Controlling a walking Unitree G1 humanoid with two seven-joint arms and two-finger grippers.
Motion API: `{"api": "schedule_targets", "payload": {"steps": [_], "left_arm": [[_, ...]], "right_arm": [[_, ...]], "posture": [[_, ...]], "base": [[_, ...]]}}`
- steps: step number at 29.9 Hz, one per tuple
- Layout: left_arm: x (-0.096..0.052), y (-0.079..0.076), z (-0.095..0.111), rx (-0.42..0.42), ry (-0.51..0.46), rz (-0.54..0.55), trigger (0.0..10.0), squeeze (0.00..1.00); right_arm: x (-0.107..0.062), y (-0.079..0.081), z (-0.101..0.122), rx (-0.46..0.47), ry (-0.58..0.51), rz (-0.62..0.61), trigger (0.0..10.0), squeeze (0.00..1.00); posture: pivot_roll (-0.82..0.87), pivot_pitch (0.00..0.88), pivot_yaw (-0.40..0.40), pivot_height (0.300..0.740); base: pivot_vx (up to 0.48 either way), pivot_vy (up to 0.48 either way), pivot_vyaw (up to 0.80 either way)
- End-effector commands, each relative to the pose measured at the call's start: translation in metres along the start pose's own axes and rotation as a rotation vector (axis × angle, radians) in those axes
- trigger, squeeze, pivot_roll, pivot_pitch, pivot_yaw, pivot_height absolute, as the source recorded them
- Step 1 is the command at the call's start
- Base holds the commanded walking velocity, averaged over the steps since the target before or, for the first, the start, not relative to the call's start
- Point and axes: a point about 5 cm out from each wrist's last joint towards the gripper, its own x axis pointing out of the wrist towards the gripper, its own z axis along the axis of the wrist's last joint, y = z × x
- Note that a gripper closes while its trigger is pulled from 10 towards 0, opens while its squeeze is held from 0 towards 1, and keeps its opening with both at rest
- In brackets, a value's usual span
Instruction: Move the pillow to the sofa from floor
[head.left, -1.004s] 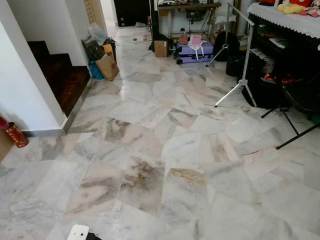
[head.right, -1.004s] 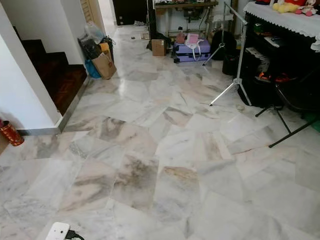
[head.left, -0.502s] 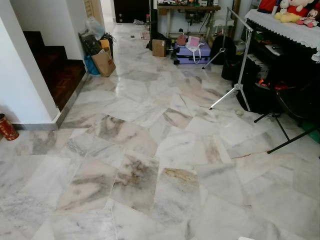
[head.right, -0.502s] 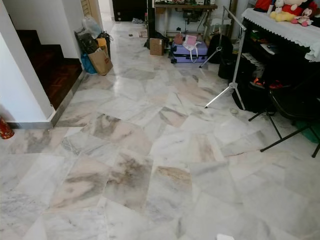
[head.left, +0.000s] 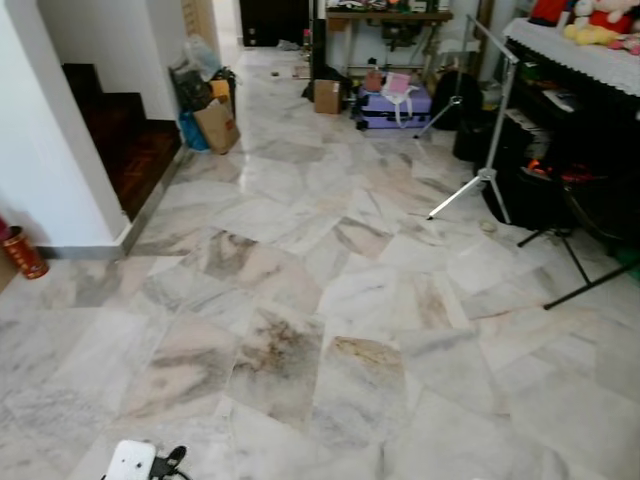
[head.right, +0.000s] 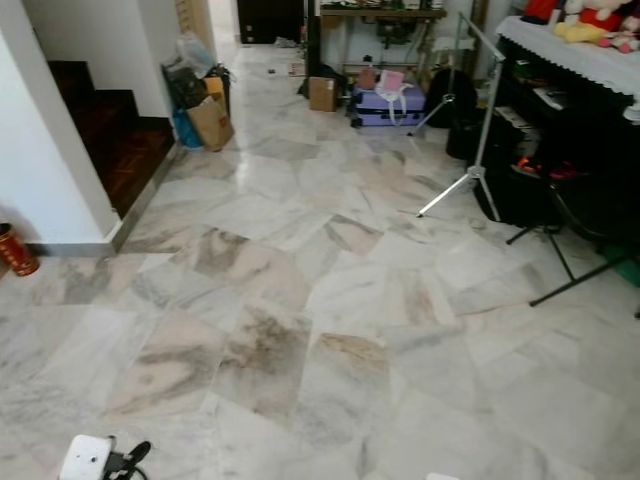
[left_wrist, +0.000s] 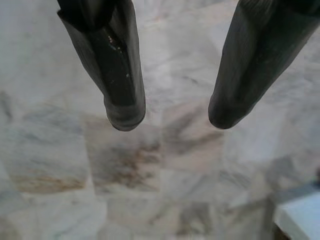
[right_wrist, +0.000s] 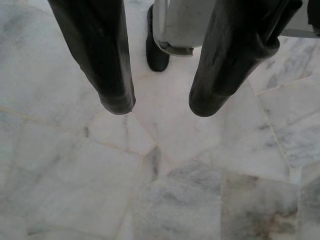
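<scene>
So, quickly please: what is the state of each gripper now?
Left gripper: open, holding nothing, above the marble floor.
Right gripper: open, holding nothing.

Both arms hang low. The left gripper (left_wrist: 167, 117) points downward, fingers spread apart; the right gripper (right_wrist: 157, 107) likewise, fingers parted, holding nothing.
</scene>
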Motion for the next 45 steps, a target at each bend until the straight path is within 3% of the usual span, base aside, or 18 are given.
{"api": "schedule_targets", "payload": {"steps": [1,3,7,11,14,15,17,21,25,27,30,34,37,39,41,42,44,45], "left_arm": [[-0.016,0.011,-0.002,0.017,-0.018,0.030,10.0,0.00],[-0.024,0.015,-0.011,0.016,0.024,0.059,10.0,0.00],[-0.021,0.013,-0.027,-0.014,0.137,0.083,10.0,0.00],[-0.018,-0.005,-0.063,-0.072,0.536,0.050,10.0,0.00],[-0.019,-0.012,-0.069,-0.052,0.614,0.021,10.0,0.00],[-0.021,-0.015,-0.072,0.020,0.665,-0.012,10.0,0.00],[-0.021,-0.013,-0.072,0.020,0.667,0.018,10.0,0.00],[-0.016,-0.012,-0.071,-0.107,0.678,0.102,10.0,0.00],[-0.011,-0.022,-0.068,-0.068,0.681,0.026,10.0,0.00],[-0.011,-0.023,-0.068,-0.077,0.677,0.028,10.0,0.00],[-0.012,-0.023,-0.069,-0.077,0.678,0.022,10.0,0.00],[-0.015,-0.019,-0.070,-0.063,0.678,0.027,10.0,0.00],[-0.015,-0.016,-0.070,-0.069,0.671,0.041,10.0,0.00],[-0.015,-0.014,-0.070,-0.075,0.663,0.053,10.0,0.00],[-0.014,-0.014,-0.069,-0.072,0.659,0.046,10.0,0.00],[-0.013,-0.015,-0.068,-0.070,0.653,0.038,10.0,0.00],[-0.012,-0.015,-0.067,-0.070,0.652,0.038,10.0,0.00],[-0.010,-0.015,-0.066,-0.070,0.645,0.038,10.0,0.00]], "right_arm": [[-0.001,-0.004,0.000,0.015,-0.017,-0.006,10.0,0.00],[-0.002,-0.007,-0.001,0.009,-0.014,-0.004,10.0,0.00],[-0.003,-0.008,-0.004,-0.008,0.004,-0.007,10.0,0.00],[-0.003,-0.011,-0.004,0.011,0.006,-0.027,10.0,0.00],[-0.003,-0.012,-0.004,0.002,0.015,-0.024,10.0,0.00],[-0.003,-0.013,-0.004,-0.007,0.019,-0.022,10.0,0.00],[-0.003,-0.013,-0.005,-0.021,0.027,-0.017,10.0,0.00],[-0.003,-0.016,-0.002,-0.018,0.019,-0.019,10.0,0.00],[-0.002,-0.015,0.004,-0.025,-0.013,-0.025,10.0,0.00],[0.000,-0.013,0.031,-0.005,-0.187,-0.032,10.0,0.00],[-0.001,-0.010,0.048,0.037,-0.321,-0.001,10.0,0.00],[-0.018,-0.019,0.051,0.038,-0.520,0.008,10.0,0.00],[-0.036,-0.024,0.037,0.021,-0.582,-0.015,10.0,0.00],[-0.050,-0.025,0.010,-0.046,-0.544,-0.030,10.0,0.00],[-0.051,-0.029,-0.007,-0.014,-0.485,-0.061,10.0,0.00],[-0.047,-0.036,-0.022,0.011,-0.381,-0.117,10.0,0.00],[-0.045,-0.039,-0.027,0.019,-0.334,-0.145,10.0,0.00],[-0.039,-0.042,-0.031,0.083,-0.254,-0.172,10.0,0.00]], "posture": [[-0.04,0.006,0.033,0.740],[-0.02,0.009,0.020,0.740],[-0.03,0.010,0.016,0.740],[-0.06,0.000,0.001,0.740],[-0.07,0.000,-0.013,0.740],[-0.07,0.000,-0.025,0.740],[-0.08,0.000,-0.030,0.740],[-0.06,0.000,-0.030,0.740],[-0.06,0.000,-0.034,0.740],[-0.06,0.000,-0.020,0.740],[-0.08,0.000,-0.011,0.740],[-0.08,0.000,-0.009,0.740],[-0.09,0.000,-0.009,0.740],[-0.08,0.000,-0.004,0.740],[-0.09,0.000,-0.002,0.740],[-0.09,0.000,0.004,0.740],[-0.09,0.000,0.006,0.740],[-0.09,0.000,0.011,0.740]], "base": [[0.000,0.000,0.00],[0.000,0.000,0.00],[0.000,0.000,0.00],[0.000,0.000,0.00],[0.000,0.000,0.00],[0.000,0.000,0.00],[0.000,0.000,0.00],[0.000,0.000,0.00],[0.000,0.000,0.00],[0.000,0.000,0.00],[0.000,0.000,0.00],[0.000,0.000,0.00],[0.000,0.000,0.00],[0.000,0.000,0.00],[0.000,0.000,0.00],[0.000,0.000,0.00],[0.000,0.000,0.00],[0.000,0.000,0.00]]}}
